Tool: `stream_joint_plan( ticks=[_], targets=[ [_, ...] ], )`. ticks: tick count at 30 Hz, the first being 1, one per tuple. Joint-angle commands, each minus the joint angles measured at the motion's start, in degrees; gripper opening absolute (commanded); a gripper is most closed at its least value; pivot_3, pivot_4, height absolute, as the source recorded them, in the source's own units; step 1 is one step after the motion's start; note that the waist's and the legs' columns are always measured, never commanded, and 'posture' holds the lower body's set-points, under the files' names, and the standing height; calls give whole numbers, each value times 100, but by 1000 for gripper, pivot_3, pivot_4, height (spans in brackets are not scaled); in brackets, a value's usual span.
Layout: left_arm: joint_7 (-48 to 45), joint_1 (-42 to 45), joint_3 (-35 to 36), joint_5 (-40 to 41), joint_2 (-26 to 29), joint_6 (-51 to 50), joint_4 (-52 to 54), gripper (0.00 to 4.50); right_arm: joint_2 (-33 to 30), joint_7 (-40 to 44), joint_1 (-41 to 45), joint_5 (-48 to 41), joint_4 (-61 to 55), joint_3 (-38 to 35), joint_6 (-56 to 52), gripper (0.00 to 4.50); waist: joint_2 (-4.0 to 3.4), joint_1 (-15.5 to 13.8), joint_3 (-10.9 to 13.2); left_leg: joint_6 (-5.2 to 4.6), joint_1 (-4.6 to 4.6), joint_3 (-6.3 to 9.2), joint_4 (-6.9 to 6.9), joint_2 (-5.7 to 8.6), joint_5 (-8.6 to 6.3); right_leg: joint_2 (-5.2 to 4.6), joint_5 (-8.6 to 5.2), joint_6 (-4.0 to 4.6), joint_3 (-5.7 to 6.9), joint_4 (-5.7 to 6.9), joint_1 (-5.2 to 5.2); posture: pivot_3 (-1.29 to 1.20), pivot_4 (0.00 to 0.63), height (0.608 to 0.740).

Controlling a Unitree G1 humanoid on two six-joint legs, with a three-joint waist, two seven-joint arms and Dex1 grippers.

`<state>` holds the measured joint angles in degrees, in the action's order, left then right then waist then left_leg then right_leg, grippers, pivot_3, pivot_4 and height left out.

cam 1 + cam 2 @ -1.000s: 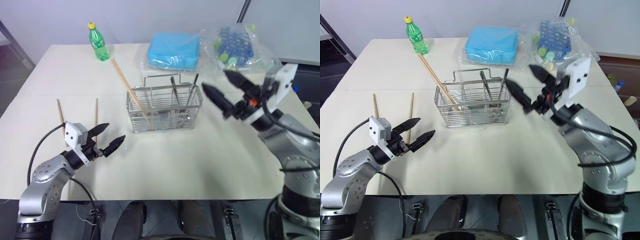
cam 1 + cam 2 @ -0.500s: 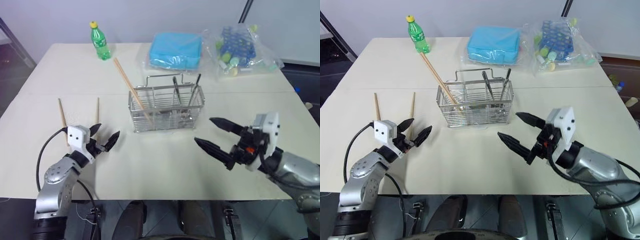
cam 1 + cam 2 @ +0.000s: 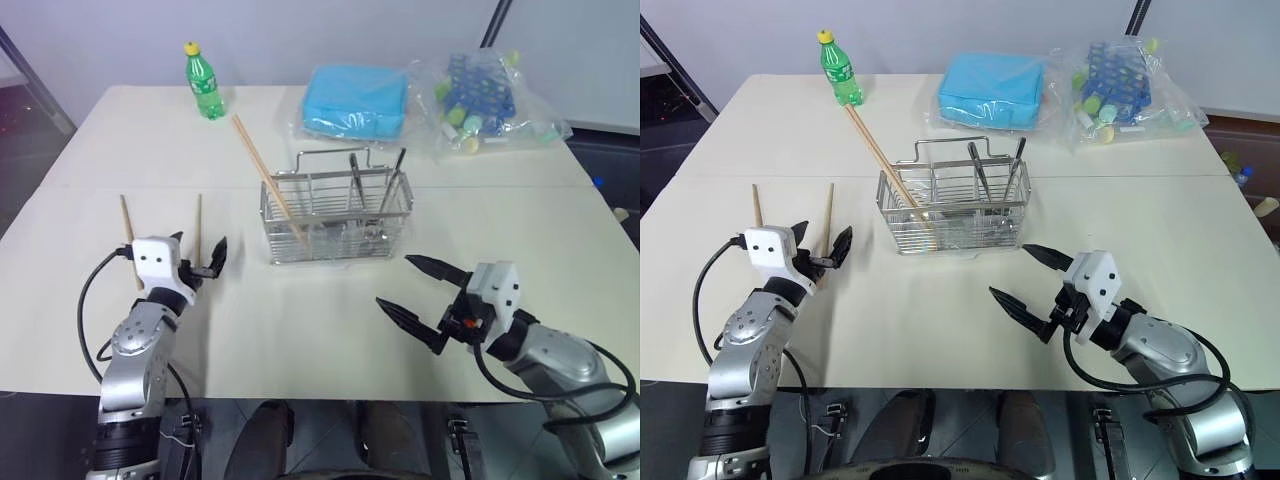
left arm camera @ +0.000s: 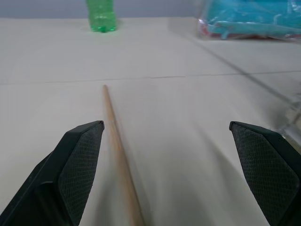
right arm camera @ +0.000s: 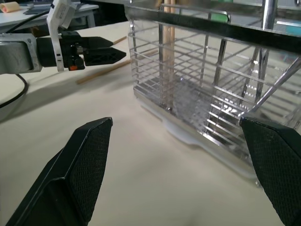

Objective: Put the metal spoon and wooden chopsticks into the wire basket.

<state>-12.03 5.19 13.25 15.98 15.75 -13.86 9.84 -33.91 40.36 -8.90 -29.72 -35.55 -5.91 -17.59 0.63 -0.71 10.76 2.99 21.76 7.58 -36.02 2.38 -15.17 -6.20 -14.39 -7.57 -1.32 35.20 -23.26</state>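
Cream-coloured table (image 3: 330,330) carries everything. At its far edge lies a blue folded cloth pack (image 3: 355,100) in clear wrap, and beside it on the right a clear plastic bag with a blue tube rack (image 3: 480,95) and small capped tubes. Near the middle stands the wire basket (image 3: 337,215), chrome, upright, with its loop handle on top. One pair of wooden chopsticks (image 3: 265,180) leans in its left end, tops tilted away toward the far left. Two dark-handled utensils (image 3: 375,185) stand in the right compartments; whether one is the metal spoon cannot be told.

Right gripper (image 3: 420,295) hovers low over the table in front of the basket's right end, pointing left, its two black fingers spread wide with nothing between them. Left gripper (image 3: 198,258) sits near the table's left side, fingers likewise wide apart and empty, pointing forward.

A green plastic bottle (image 3: 203,80) with a yellow cap stands at the far left corner. Two loose chopsticks lie flat on the left side of the table, well apart from the basket: one chopstick (image 3: 198,225) runs between the left gripper's fingers in the wrist view, the other chopstick (image 3: 128,235) lies just left of it, partly behind the wrist
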Motion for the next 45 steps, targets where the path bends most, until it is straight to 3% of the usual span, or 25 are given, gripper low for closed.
stream_joint_plan(
  ticks=[1, 10, 22, 37, 45],
  targets=[
    [552, 424, 298, -115, 112, -426, 372, 4500, 80, 36, 36, 50, -19, 50, 173, 4438, 1, -1, 0, 0, -1, 0, 0, 0, 0, 0, 0, 0, 0, 0, 1, 0, 150, 740],
    [1693, 1459, 52, -919, 383, -3009, 455, 4500, 95, 119, 70, 92, 88, 123, 191, 4438, 7, 15, 0, 1, -1, 2, -1, 2, 0, 4, 10, -18, -1, 1, 2, 0, 150, 740],
    [1190, 2209, -28, -582, 521, -5612, 106, 4500, 113, 87, 221, 143, 144, 136, 147, 4438, 8, 25, 0, 7, -2, 7, -3, 1, 4, 10, 11, -18, -1, 6, 2, 0, 150, 740],
    [1333, 2623, 538, -694, 175, -7046, -111, 4500, 90, -42, 240, 148, 157, 13, 130, 4438, 9, 53, -4, 11, -24, 5, -1, 1, 6, 9, 11, -18, -5, 12, 18, 0, 150, 740],
    [1301, 3028, 645, -789, 381, -6645, -786, 4500, 113, -112, 287, 168, 159, 64, 98, 4438, 9, 55, -6, 19, -33, 5, -4, 1, 11, 9, 12, -17, -5, 25, 22, 0, 150, 740]
  ],
)
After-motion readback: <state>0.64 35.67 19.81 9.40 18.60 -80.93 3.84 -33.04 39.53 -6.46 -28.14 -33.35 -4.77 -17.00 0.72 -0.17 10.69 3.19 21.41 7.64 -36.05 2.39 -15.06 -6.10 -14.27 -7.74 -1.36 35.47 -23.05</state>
